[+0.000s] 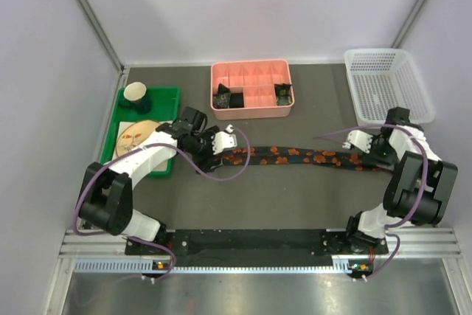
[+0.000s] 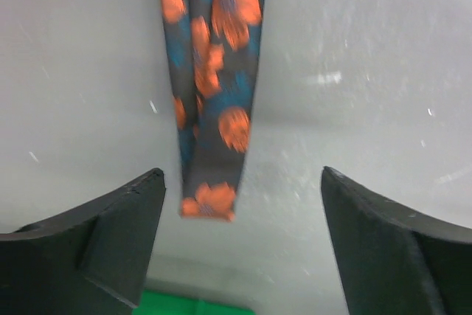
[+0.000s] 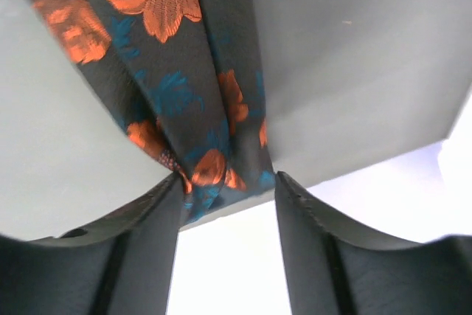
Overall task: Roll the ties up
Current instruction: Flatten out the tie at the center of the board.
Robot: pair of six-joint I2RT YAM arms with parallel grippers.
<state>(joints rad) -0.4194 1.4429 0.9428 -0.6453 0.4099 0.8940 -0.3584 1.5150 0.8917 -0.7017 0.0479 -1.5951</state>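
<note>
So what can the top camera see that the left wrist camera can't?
Only the top camera: both arms, the pink box, the white basket, the cup on the green tray, and the whole tie stretched across the table. Only the left wrist camera: a close look at the tie's narrow end, with blue blotches among the orange, lying between the wide-open left jaws and touching neither. Both: the same tie, the grey table and a bit of the green tray.
</note>
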